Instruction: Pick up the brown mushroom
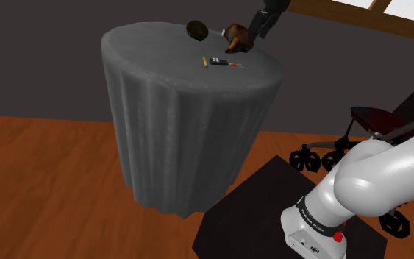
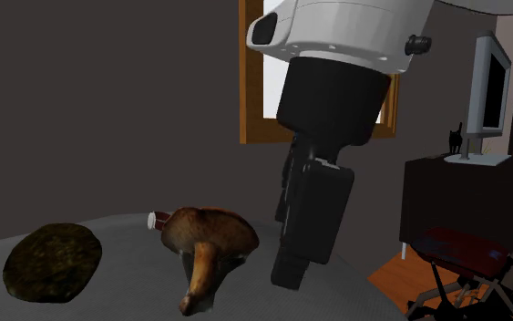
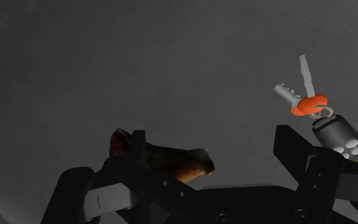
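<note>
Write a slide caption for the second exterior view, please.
Black pincer beside a brown mushroom on a grey-draped table.

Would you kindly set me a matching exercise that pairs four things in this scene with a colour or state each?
Things:
1. mushroom
2. bunch of keys
3. rough lump
4. claw

Descriptions:
A. black, fingers apart
B. brown cap and stem
C. dark and mottled, lying flat
D. silver with orange heads

Pairs: 1-B, 2-D, 3-C, 4-A.
</note>
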Robot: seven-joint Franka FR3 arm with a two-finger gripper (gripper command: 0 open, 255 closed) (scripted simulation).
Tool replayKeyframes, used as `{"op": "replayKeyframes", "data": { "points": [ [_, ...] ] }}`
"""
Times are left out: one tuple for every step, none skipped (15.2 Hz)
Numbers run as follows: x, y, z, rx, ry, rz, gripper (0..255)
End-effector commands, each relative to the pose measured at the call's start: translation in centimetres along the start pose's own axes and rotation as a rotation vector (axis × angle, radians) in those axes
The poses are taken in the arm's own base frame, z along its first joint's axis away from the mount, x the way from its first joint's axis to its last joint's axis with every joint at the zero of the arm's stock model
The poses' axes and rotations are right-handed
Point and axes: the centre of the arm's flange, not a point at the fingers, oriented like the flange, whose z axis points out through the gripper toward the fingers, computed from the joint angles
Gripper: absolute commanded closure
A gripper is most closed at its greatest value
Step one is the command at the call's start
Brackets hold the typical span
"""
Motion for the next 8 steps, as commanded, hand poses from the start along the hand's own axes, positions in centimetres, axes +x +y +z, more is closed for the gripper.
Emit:
{"op": "replayKeyframes", "data": {
  "points": [
    [1.7, 1.2, -0.1, -0.004, 0.039, -0.022, 0],
    [2.5, 1.8, -0.2, -0.006, 0.057, -0.032, 0],
    [3.4, 2.4, -0.3, -0.007, 0.075, -0.042, 0],
    [4.3, 3.0, -0.5, -0.009, 0.094, -0.052, 0],
    [5.2, 3.6, -0.6, -0.010, 0.112, -0.063, 0],
    [6.1, 4.2, -0.8, -0.012, 0.130, -0.073, 0],
    [7.0, 4.7, -1.0, -0.013, 0.148, -0.083, 0],
    [7.6, 5.1, -1.1, -0.014, 0.161, -0.091, 0]
  ]
}}
